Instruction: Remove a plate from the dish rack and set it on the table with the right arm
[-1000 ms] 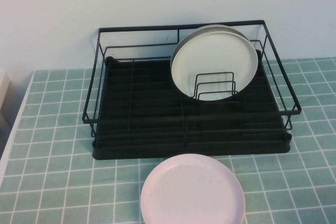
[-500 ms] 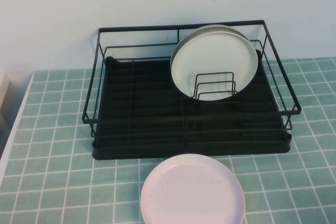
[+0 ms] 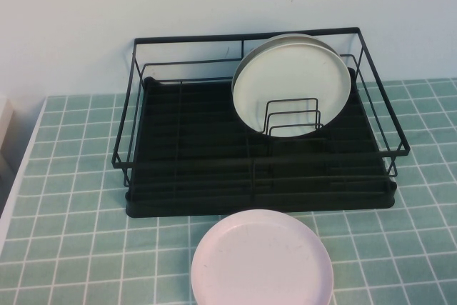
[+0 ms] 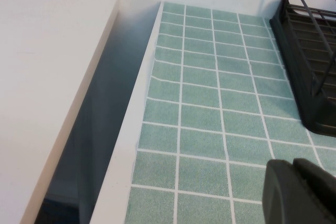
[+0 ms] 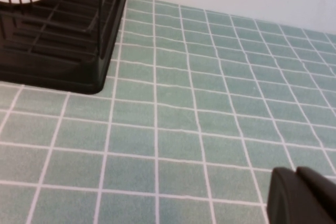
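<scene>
Over the table's (image 3: 71,198) left edge hangs the left gripper (image 4: 302,192), the right gripper (image 5: 302,198) over bare tiles right of the dish rack (image 3: 257,176); I cannot tell either's fingers. Nothing has moved: the plate (image 3: 261,262) lies flat at the near edge.

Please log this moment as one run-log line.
pink plate: flat on table, before dish rack | left gripper: above tiles | right gripper: above tiles, beside rack

- The plate (image 3: 261,260) (pale pink, round) lies flat at the table's (image 3: 71,233) near edge.
- The dish rack (image 3: 186,169), black wire, stands toward the far edge.
- Both grippers, left (image 4: 302,191) and right (image 5: 302,196), hover above tiles.
</scene>
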You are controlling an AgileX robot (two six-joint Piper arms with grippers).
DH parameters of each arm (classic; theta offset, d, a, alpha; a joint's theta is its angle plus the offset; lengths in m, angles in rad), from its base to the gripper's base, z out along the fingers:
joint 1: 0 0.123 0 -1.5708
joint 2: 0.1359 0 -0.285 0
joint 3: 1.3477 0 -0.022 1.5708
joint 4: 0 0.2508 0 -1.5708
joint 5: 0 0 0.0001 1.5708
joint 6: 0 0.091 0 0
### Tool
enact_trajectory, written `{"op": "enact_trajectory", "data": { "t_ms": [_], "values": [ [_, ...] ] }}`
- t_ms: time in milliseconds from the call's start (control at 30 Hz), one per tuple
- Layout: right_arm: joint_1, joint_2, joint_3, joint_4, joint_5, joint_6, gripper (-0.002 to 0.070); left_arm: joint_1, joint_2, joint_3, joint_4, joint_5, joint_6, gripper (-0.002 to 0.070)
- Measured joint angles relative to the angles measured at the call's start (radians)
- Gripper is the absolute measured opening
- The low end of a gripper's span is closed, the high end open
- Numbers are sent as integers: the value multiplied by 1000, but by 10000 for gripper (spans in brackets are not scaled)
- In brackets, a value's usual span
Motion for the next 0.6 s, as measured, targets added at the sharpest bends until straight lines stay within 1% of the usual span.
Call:
{"op": "enact_trajectory", "data": {
  "t_ms": [600],
  "values": [
    [15, 0, 0, 2, 0, 0, -1, 0, 0, 0, 0, 0, 0, -3]
  ]
}}
